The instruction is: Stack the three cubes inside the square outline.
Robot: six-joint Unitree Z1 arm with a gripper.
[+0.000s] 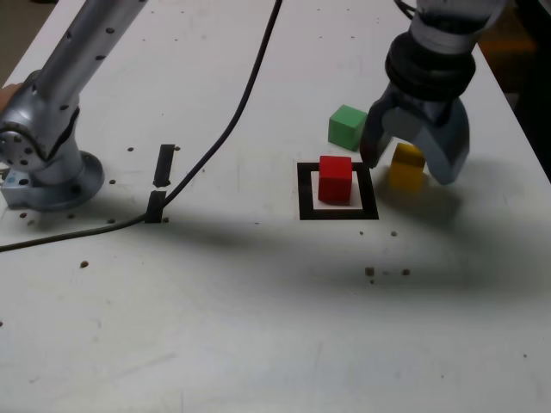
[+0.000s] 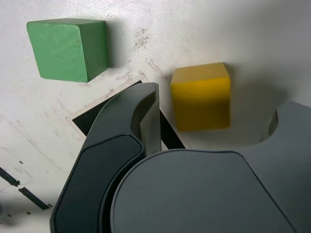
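The red cube [image 1: 335, 179] stands inside the square outline [image 1: 337, 212] on the white table. Behind the outline sits the green cube [image 1: 347, 126]. To the exterior view's right of the outline rests the yellow cube [image 1: 406, 166], with my gripper [image 1: 410, 168] lowered over it, one finger on each side. The wrist view shows the yellow cube [image 2: 200, 97] between the dark fingers [image 2: 131, 126], with a gap on both sides, so my gripper [image 2: 216, 104] is open. The green cube [image 2: 65, 48] and a corner of the outline [image 2: 92, 119] also show there.
The arm's base [image 1: 47, 172] stands at the exterior view's left. A black cable [image 1: 224, 129] runs across the table from it. Two short black strips [image 1: 162, 165] lie near the base. The table's edge is close on the exterior view's right.
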